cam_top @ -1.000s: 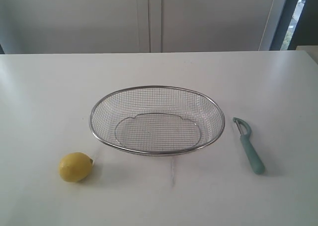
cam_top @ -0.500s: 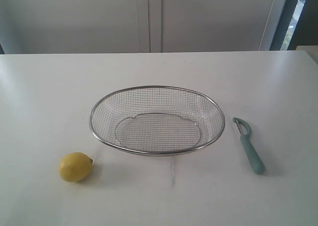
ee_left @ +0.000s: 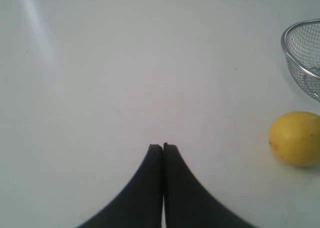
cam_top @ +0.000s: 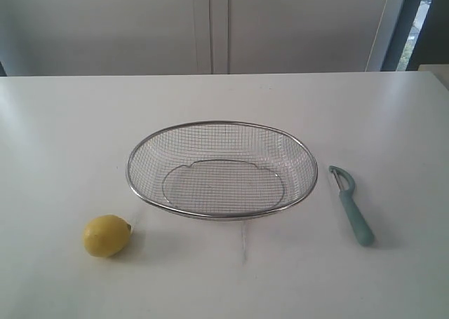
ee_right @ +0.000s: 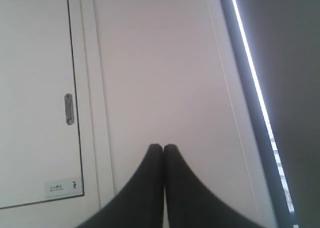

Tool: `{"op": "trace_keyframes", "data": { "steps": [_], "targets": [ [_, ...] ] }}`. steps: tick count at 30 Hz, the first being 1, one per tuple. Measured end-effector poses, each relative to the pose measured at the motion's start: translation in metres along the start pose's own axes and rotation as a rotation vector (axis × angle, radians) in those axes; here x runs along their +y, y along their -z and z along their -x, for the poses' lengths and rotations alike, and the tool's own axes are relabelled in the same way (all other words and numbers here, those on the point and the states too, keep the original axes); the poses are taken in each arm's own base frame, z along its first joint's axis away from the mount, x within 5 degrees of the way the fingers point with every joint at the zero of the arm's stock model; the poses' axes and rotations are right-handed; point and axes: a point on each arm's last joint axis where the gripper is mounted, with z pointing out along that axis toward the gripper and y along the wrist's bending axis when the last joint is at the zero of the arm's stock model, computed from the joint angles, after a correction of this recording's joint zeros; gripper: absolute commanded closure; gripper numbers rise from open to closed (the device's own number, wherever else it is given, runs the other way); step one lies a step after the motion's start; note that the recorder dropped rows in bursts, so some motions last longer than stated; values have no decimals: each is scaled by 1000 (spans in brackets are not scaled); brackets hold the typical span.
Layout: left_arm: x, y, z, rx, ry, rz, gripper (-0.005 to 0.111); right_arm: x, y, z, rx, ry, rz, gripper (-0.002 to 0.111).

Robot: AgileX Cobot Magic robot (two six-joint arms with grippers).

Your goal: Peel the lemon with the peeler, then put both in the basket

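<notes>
Closed tight, the left gripper (ee_left: 162,148) shows me two black fingers pressed flat together with nothing between them, poised above bare white table (ee_left: 100,77). On the right gripper (ee_right: 163,148) I note the same: fingers shut against each other, empty. Its camera faces a pale cabinet door (ee_right: 35,87) with a small metal latch (ee_right: 69,109) and a label (ee_right: 62,187) I cannot read, so I cannot place this gripper relative to the table. Neither gripper appears in the exterior view.

I find the lemon (cam_top: 106,235) lying on the table at the near left, close to the basket (cam_top: 221,123) but apart from its rim. Its skin is whole and yellow, and its nub points toward the basket side. In the left wrist view it sits off to one side of the fingers, not touching them. The basket, silver wire mesh, stands mid-table. The peeler (cam_top: 353,210) lies flat to the right of the basket, clear of the rim, with its teal handle toward the near edge and its blade head toward the far side.
</notes>
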Motion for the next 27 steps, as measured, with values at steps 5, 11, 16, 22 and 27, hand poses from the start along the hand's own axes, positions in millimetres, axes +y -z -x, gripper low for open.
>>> {"op": "trace_keyframes", "data": {
  "steps": [5,11,16,22,27],
  "targets": [
    [0,0,0,0,0,0,107,3,-21,-14,144,59,16,108],
    [0,0,0,0,0,0,107,4,-24,-34,383,249,65,108],
    [0,0,0,0,0,0,107,5,-23,-36,409,301,79,108],
    [0,0,0,0,0,0,107,6,-28,-31,442,310,90,108],
    [0,0,0,0,0,0,107,9,-36,-21,474,307,99,108]
  ]
}}
